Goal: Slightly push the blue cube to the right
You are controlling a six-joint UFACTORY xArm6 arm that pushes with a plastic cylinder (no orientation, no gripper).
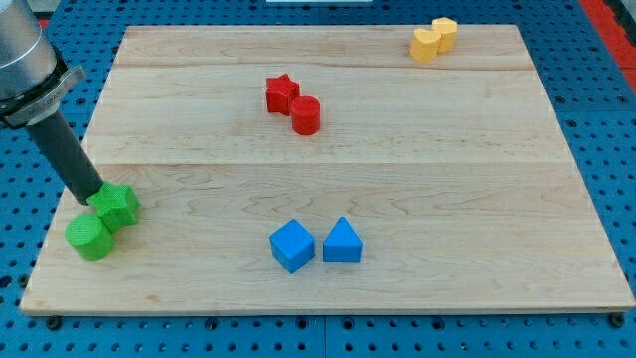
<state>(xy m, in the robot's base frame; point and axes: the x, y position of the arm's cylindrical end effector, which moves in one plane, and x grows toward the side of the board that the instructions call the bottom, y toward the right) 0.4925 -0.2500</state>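
The blue cube lies on the wooden board near the view's bottom, a little left of centre. A blue triangular block is just right of it, with a small gap between them. My tip is at the view's far left, its end against the green star-shaped block. It is far to the left of the blue cube.
A green cylinder sits just below-left of the green star. A red star and red cylinder lie at upper centre. Two yellow blocks touch each other at the top right. The board's left edge is near my tip.
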